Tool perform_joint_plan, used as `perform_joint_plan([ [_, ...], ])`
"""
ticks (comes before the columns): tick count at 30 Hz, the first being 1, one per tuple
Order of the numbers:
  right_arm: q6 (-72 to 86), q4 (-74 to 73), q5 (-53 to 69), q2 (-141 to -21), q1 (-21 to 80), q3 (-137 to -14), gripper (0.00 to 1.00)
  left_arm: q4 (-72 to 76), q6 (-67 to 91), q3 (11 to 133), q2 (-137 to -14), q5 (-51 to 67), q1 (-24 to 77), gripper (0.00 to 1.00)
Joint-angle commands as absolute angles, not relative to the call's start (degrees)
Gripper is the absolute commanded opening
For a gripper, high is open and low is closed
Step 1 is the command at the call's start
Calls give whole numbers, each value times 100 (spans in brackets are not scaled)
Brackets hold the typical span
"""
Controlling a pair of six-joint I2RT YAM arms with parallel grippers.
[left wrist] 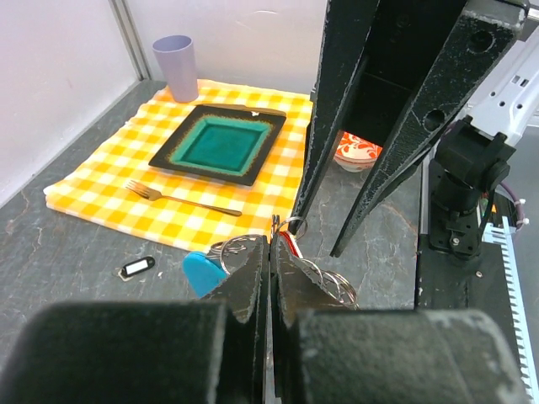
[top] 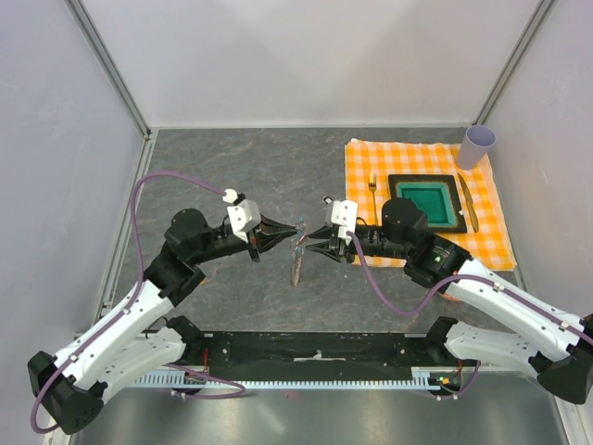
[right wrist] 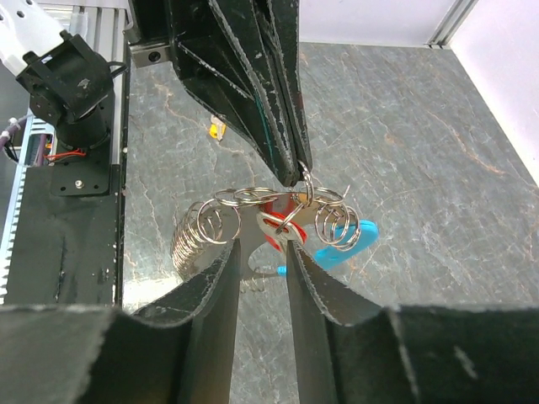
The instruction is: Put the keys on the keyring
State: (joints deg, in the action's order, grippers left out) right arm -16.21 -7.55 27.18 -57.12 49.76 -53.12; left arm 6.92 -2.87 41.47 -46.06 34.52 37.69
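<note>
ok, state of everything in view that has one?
Left pincer: shut on keyring.
Right pincer: open, jaws either side of key.
Keyring: held up, chain hanging down.
Key: hanging among the rings; threaded or not, unclear.
Cup: upright on cloth.
Fork: lying flat on cloth.

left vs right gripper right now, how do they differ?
Left gripper has fingers pressed shut, pinching the keyring; right gripper has fingers apart, a clear gap between. The keyring hangs from the left gripper; the right gripper only sits by the red key. Shared: black tapered fingers, tips facing.
</note>
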Motion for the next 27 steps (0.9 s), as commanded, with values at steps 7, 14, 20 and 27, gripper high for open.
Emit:
perform_joint_plan([
  [7, -1213, -352, 1881, -5396, 4992, -5581, 39, 1423, -80, 4008, -4430, 3296, 3762, 2],
  [14, -721, 167, 1951, -5634, 4992, -5642, 41, 1739, 176, 3788, -4360, 3287, 3762, 2],
  [20, -581, 184, 2178, -5959, 4975, -5880, 30, 1925, 246, 3648, -4298, 3243, 3753, 2],
  [27, -457, 88, 2347, -6038, 4957, -5810, 29, 2039, 255, 3569, -4210, 3041, 3762, 2],
])
